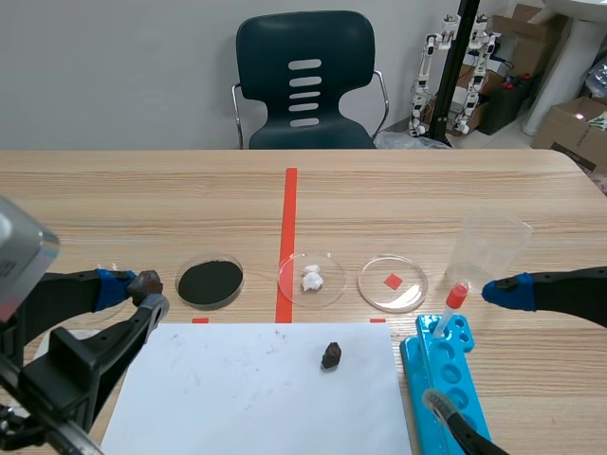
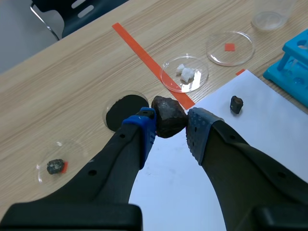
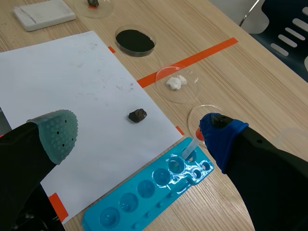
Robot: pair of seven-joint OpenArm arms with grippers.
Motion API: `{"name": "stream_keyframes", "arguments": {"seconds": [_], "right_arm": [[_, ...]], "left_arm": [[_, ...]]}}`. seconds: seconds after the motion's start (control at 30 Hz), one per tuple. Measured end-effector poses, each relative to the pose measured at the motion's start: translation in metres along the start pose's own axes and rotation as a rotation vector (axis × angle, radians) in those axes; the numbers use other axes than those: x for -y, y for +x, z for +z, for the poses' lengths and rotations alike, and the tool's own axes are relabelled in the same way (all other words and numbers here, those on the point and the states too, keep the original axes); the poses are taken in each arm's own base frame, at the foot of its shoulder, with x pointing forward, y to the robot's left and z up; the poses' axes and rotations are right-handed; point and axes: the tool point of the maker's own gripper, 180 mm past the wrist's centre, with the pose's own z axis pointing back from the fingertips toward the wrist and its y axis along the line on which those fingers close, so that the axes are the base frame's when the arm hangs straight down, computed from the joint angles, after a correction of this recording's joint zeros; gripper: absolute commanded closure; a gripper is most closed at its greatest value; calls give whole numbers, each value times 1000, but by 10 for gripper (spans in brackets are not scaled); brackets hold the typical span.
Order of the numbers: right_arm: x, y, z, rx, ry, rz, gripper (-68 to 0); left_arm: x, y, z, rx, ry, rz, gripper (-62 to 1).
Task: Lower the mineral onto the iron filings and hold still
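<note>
Left jaws clamped on the dark brown mineral (image 2: pixel 168 116), a dotted pad (image 2: pixel 199 129) on either side and the stone standing out past the fingertips. The scene view puts the mineral just left of the iron filings dish (image 1: pixel 210 282), not yet over it; it is well above the desk (image 1: pixel 427 190). Judgement: carry it sideways until centred over the black powder, descend slowly and straight with the grip unchanged, stop at first contact so the shallow dish is not shoved or the filings scattered, then freeze. Next along are a dish of white lumps (image 1: pixel 311 278) and an empty petri dish (image 1: pixel 393 282). Right jaws wide open, holding nothing, by the dropper (image 1: pixel 450 308) and blue well tray (image 1: pixel 446 379), well apart from the work. Only the left wrist view shows the pad contact; both wrist views show a further small dish with a dark lump (image 2: pixel 55 166); only the right wrist view shows a white block (image 3: pixel 44 13); only the scene view shows the sideways offset
</note>
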Motion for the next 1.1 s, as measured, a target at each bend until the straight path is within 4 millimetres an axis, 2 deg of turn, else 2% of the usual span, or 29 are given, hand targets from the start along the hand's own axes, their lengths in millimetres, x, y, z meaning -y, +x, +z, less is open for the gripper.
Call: {"name": "stream_keyframes", "arguments": {"seconds": [0.17,0.37,0.43,0.57,0.67,0.8,0.9,1.1], "right_arm": [[0,0,0,0,0,0,-529],[0,0,0,0,0,0,-529],[0,0,0,0,0,0,-529],[0,0,0,0,0,0,-529],[0,0,0,0,0,0,-529],[0,0,0,0,0,0,-529],[0,0,0,0,0,0,-529],[0,0,0,0,0,0,-529]], "left_arm": [[3,-1,-16,-55,-21,76,-59],[-14,5,-45,-81,36,155,-59],[-22,-4,-58,-113,56,180,-59],[-40,-38,-84,-244,103,221,-59],[-50,-55,-102,-326,124,256,-59],[-67,-67,-123,-407,187,317,-59],[-78,-79,-131,-488,250,381,-59],[-80,-93,-147,-574,262,439,-59]]}}
